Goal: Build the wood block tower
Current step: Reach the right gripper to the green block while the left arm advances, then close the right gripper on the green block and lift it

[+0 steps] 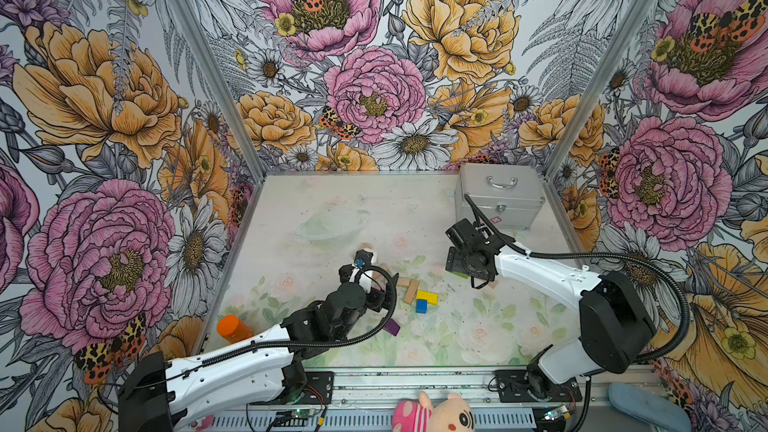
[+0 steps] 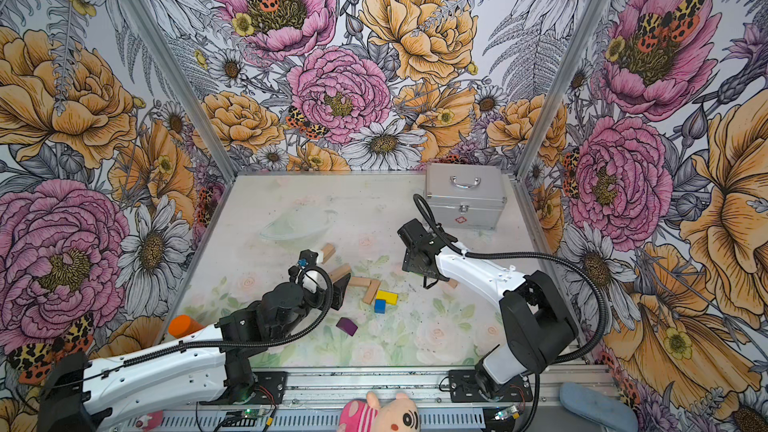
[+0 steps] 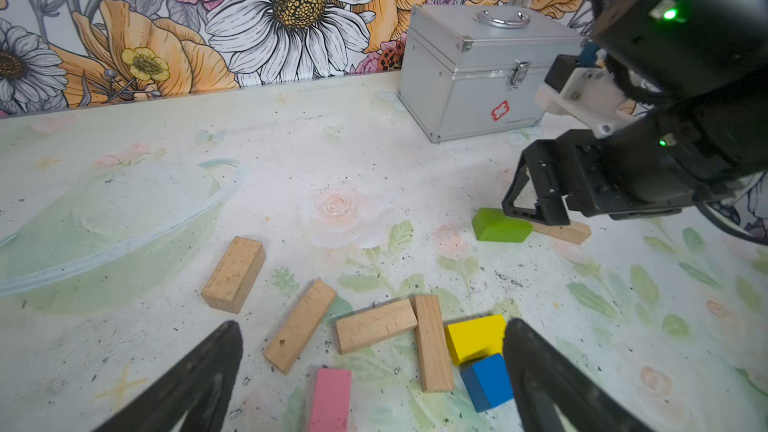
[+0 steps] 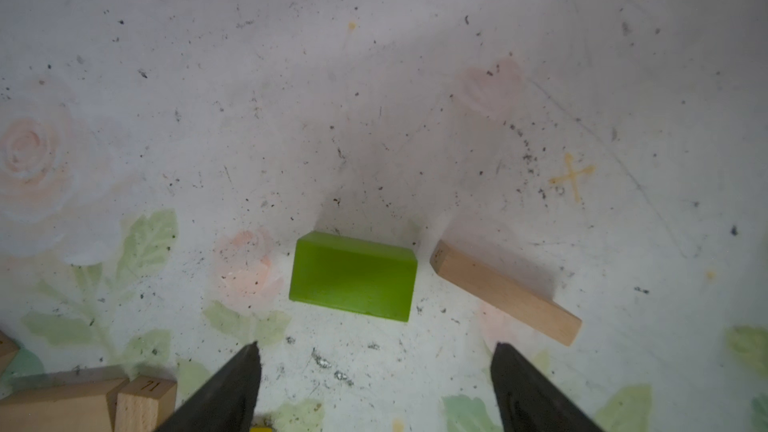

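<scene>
The wood blocks lie loose on the table and no tower is in view. In the left wrist view, several plain tan bars [image 3: 376, 326], a yellow block [image 3: 473, 336], a blue block [image 3: 488, 380] and a pink block [image 3: 330, 401] lie under my open left gripper [image 3: 374, 324], which holds nothing. A purple block [image 2: 347, 326] sits alone nearer the front. My right gripper [image 4: 376, 347] hovers open and empty just short of a green block [image 4: 353, 276]. A tan bar [image 4: 505, 292] lies beside that block. Both show in the left wrist view too, the green block [image 3: 498, 226] under the right gripper [image 3: 536, 205].
A silver metal case [image 1: 498, 197] stands at the back right. An orange-capped bottle [image 1: 232, 328] lies by the left wall. A pale green dish [image 1: 328, 226] shape is printed on the table top at the back left. A plush toy [image 1: 432, 413] sits at the front rail.
</scene>
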Controlling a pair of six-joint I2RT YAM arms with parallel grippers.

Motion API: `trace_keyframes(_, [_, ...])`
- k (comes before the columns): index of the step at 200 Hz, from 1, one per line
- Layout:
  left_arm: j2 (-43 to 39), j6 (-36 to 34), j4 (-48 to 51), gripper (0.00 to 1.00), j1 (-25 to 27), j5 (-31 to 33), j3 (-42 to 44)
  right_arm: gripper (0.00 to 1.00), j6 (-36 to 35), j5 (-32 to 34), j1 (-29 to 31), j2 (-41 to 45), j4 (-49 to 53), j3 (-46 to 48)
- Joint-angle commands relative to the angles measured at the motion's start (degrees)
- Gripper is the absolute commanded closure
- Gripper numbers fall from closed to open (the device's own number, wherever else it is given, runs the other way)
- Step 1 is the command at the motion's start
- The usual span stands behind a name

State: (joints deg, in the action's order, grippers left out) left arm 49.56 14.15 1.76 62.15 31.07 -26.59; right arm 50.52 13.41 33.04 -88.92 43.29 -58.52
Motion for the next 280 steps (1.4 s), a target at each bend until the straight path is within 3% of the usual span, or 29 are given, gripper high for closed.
trace_keyframes(1, [1.69,-2.95,1.10,0.01,2.00,-0.73,-2.65,0.11,-0.66,-2.54,0.19,-2.34,-1.86,-2.20])
trace_keyframes(88, [6.31,-4.93,2.26,0.01,3.77,-1.08,-5.49,0.13,-3.53,-5.44,-2.76,-8.44,-4.17,-3.79])
trace_keyframes(159, [7.58,-5.49,2.05,0.01,3.81,-0.88,-5.84,0.31,-6.19,-7.04,-4.26,-12.63,-5.34,-5.87])
trace_keyframes(199, [8.68,-6.01,2.21,0.01,3.81,-0.48,-6.36,0.47,-7.06,-8.57,-3.84,-14.76,-5.32,-7.85])
trace_keyframes(280, [7.66,-5.53,3.94,0.01,3.81,1.24,-5.94,0.51,-11.56,-9.85,-2.63,-19.99,-4.64,-17.76])
